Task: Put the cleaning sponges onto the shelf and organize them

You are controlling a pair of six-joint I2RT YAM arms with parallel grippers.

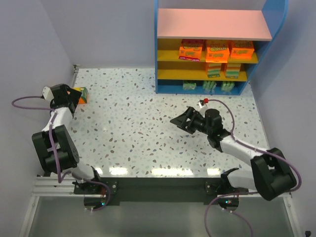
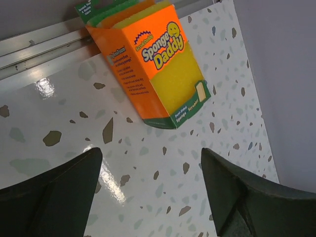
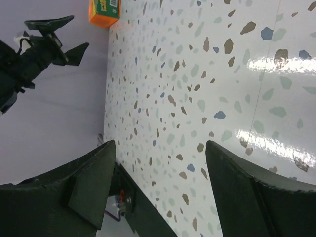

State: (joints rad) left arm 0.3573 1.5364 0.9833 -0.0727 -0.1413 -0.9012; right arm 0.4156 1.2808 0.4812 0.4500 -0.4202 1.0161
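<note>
One orange Sponge Daddy pack (image 2: 153, 59) is left on the table (image 1: 138, 128). It is found at the far left edge, pushed up against the metal rail (image 2: 29, 49), and it lies a bit slanted. The left gripper (image 2: 150, 158) is held just in front of it. Its two fingers are spread wide, nothing is held between them, and the pack is not touched. The right gripper (image 3: 160, 148) is seen over the middle of the table, also spread wide and empty. The other sponge packs (image 1: 217, 50) are lined up on the shelf (image 1: 212, 23) at the far edge, toward the right.

Picking up this pack is probably the step now. It is done best if the fingers are turned to match the slant, then slid forward until one finger is on each long side. The rail is very close, so care is needed that it is not bumped. The box looks soft, so it should be squeezed gently, just enough that it does not slip. It should be lifted straight up before it is carried to the shelf, where a bare spot can be seen on the left of the middle board.
</note>
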